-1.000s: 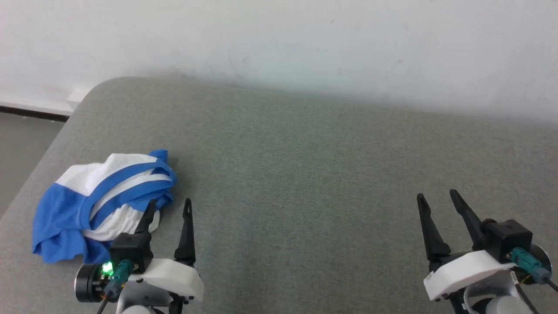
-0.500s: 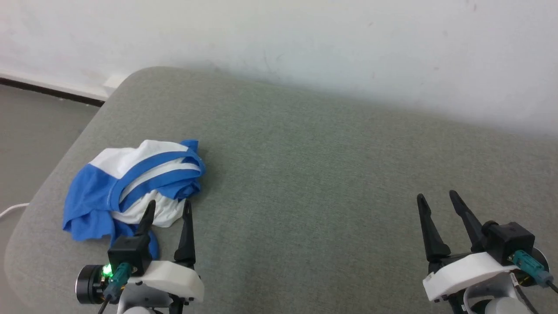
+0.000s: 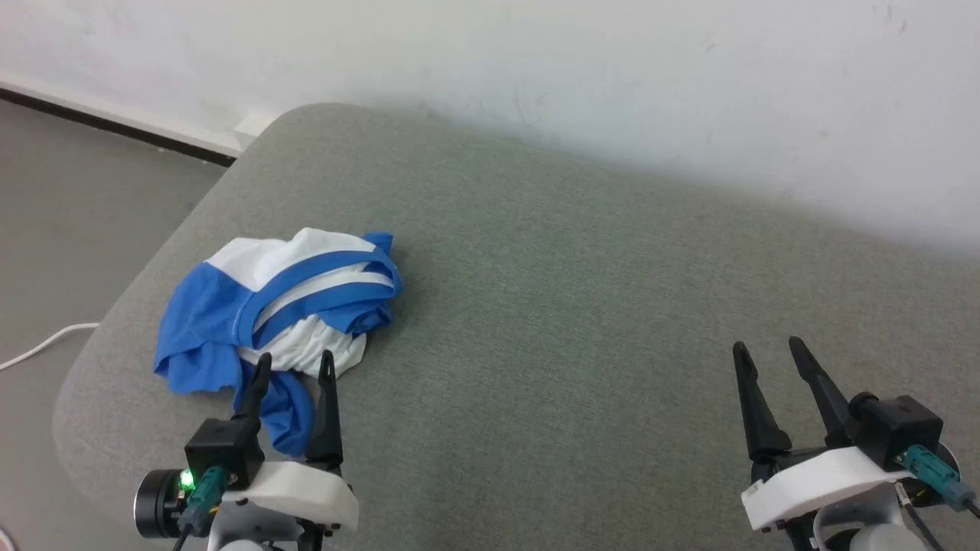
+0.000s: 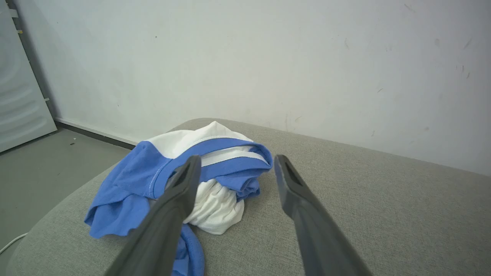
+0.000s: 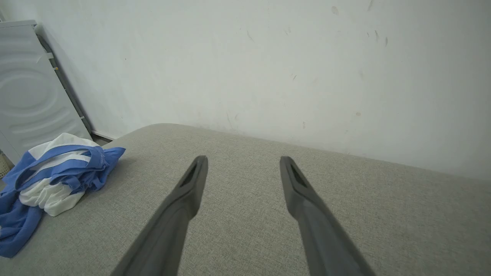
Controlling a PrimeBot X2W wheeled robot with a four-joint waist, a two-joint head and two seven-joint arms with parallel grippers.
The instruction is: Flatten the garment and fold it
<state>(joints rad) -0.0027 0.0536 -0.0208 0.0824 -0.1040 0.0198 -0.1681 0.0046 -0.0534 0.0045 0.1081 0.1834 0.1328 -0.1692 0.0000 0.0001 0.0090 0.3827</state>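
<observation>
Wall [image 3: 536,61]: off-white, scuffed, runs along behind everything.

Worktop [image 3: 582,306]: padded, covered in grey-green woven fabric, with a rounded far-left corner. Its far edge meets the wall. Most of the surface is bare cloth.

Floor [image 3: 69,199]: grey, to the left of the worktop. A dark skirting strip [image 3: 115,127] sits where it meets the wall.

Panel [image 4: 19,96]: white with curved ridges, upright at the far left against the wall. What it belongs to is unclear.

Garment [image 3: 230,314]: a crumpled heap on the worktop's left part, near the rounded corner and well clear of the wall.
- White body cloth shows on top and at the near side.
- Bright blue sleeve cloth spills left and toward the robot.
- A blue band loops across the middle.
- Nothing is spread flat; the layers are bunched and folded over each other.
- No print shows from here.

Left end effector [image 3: 295,357]: fingers apart and holding nothing.
- It sits at the near edge of the heap.
- In the left wrist view one finger crosses in front of the blue and white folds, and the other lies over bare worktop just beside the heap.
- Contact with the cloth cannot be judged.

Right end effector [image 3: 767,344]: fingers apart and empty, over bare worktop on the right, well apart from the garment.

Cable [image 3: 46,346]: thin and white, curving over the floor left of the worktop.
</observation>
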